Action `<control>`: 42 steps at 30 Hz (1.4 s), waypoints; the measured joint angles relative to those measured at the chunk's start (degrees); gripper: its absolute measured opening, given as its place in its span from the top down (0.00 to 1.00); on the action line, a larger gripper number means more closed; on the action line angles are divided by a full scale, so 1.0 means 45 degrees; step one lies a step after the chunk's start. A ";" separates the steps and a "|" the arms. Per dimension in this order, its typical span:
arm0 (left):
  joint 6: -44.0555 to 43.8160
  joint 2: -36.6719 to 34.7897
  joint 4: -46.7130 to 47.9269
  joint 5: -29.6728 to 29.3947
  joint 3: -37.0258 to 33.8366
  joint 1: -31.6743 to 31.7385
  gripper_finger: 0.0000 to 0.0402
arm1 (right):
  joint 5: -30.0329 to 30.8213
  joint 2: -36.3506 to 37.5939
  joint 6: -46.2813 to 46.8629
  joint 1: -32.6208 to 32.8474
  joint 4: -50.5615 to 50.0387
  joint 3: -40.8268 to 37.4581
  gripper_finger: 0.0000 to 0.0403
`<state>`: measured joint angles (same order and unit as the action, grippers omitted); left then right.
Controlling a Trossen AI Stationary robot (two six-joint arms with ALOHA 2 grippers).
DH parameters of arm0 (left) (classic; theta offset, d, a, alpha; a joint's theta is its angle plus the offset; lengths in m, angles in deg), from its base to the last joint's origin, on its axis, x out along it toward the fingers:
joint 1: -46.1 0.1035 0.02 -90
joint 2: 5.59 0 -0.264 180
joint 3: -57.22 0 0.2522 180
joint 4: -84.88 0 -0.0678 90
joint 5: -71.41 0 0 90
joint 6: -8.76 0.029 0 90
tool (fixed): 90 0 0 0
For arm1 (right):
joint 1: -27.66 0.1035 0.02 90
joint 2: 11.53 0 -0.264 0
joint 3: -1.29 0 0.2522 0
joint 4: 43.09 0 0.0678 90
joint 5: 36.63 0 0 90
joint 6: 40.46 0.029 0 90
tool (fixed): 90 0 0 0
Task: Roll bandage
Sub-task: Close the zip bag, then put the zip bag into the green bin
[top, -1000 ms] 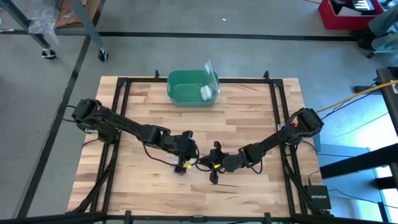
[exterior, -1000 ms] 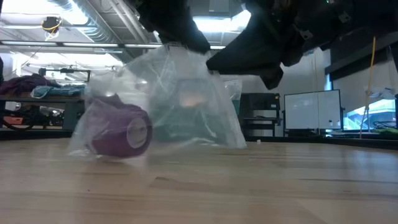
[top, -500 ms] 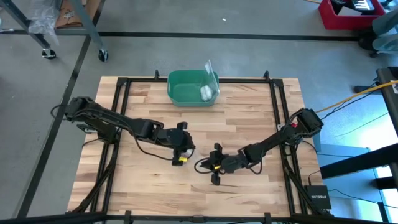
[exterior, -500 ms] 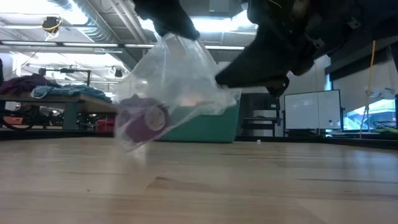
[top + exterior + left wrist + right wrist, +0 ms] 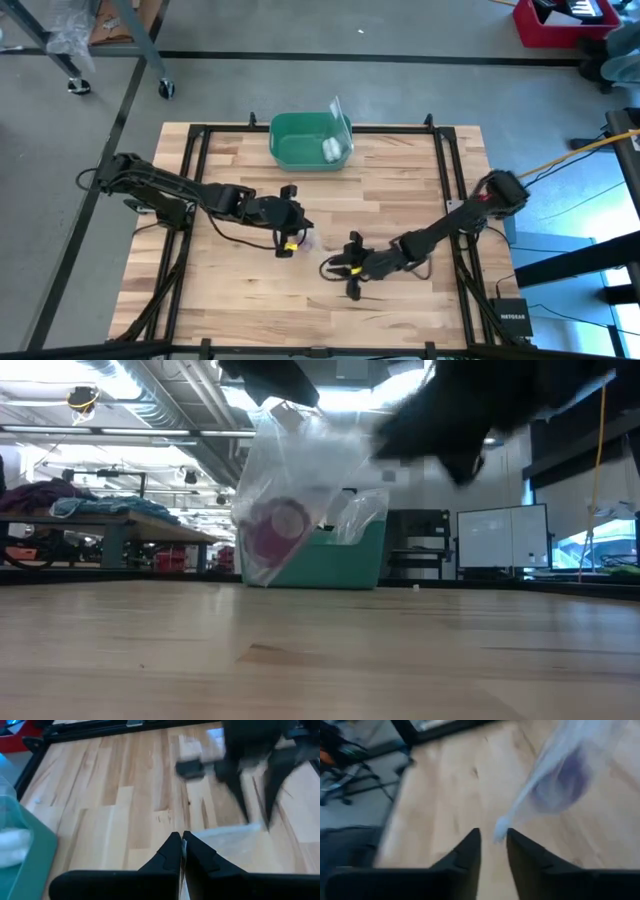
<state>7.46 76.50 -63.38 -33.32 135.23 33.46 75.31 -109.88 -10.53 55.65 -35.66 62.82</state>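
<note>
A clear plastic bag point(image 5: 300, 490) hangs from my left gripper point(image 5: 292, 238), which is shut on it above the middle of the table. The purple bandage point(image 5: 272, 532), a small compact roll, lies in the bottom of the bag and also shows in the right wrist view point(image 5: 565, 780). My right gripper point(image 5: 345, 272) stands a little nearer the front edge. Its fingers are open, and a corner of the bag point(image 5: 501, 827) lies just beyond their tips. My left gripper pinches the bag's top edge point(image 5: 197, 834) between its two shut fingers, which slant down from the table's left. The bag hangs below them, clear of the table, weighed down by the roll. My right gripper: I cannot tell whether it touches the bag's corner.
A green bin point(image 5: 310, 140) with a small white roll point(image 5: 330, 150) stands at the table's far edge, behind the bag. Black frame rails point(image 5: 195, 180) run along the table's sides. Bare wood lies in front of both grippers.
My left gripper has risen and drawn toward the table's left and far side, taking the bag with it. The bag and the purple roll, which lay on the table, now hang clear of it. The bag has narrowed from spread out to hanging.
</note>
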 joint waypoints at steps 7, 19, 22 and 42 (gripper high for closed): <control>0.0562 -0.0666 -0.0534 -0.0752 0.0117 -0.0528 1.00 | -0.0849 0.3913 -0.0074 -0.0024 -0.3513 0.0034 0.56; 0.1304 -0.2198 -0.2203 -0.1602 0.0121 -0.0550 1.00 | 0.2797 0.4797 -0.0517 0.0933 -0.5737 -0.0176 0.53; 0.1422 -0.2172 -0.2640 -0.1594 0.0116 -0.0554 1.00 | 0.4156 0.4031 -0.2009 0.0842 -0.3359 -0.0518 0.53; 0.1452 -0.2144 -0.2852 -0.1568 0.0102 -0.0681 1.00 | 0.4430 0.3514 -0.6718 -0.0141 0.1704 -0.0690 0.53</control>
<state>13.99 66.85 -76.22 -40.37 135.68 30.40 95.25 -94.07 -40.76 55.01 -27.99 59.71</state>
